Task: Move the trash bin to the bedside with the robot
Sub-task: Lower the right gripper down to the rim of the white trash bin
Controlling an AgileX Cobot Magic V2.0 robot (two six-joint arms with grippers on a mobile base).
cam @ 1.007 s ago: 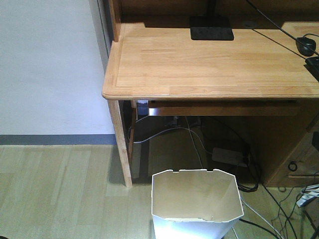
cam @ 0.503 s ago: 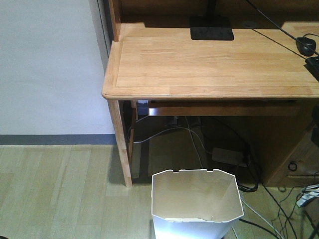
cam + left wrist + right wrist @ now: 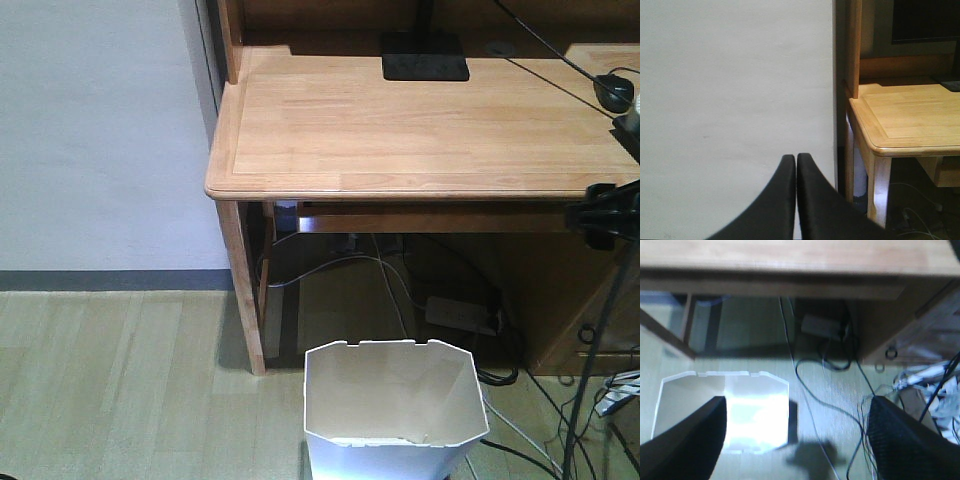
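While the tall white plastic trash bin point(image 3: 395, 395) stands on the floor just before the light wooden worktop point(image 3: 400, 130), right claw point(image 3: 800, 440) hangs spread wide above it, likely lining up for its rim; left claw point(image 3: 796, 200) pinched closed, idle; bed not visible.

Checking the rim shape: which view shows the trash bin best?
Exterior front view: the trash bin is sharp, its whole rim visible. Right wrist shows the trash bin blurred, partly covered; left wrist misses it.

Black arm point(image 3: 604, 212), tapered black pincer point(image 3: 796, 159)
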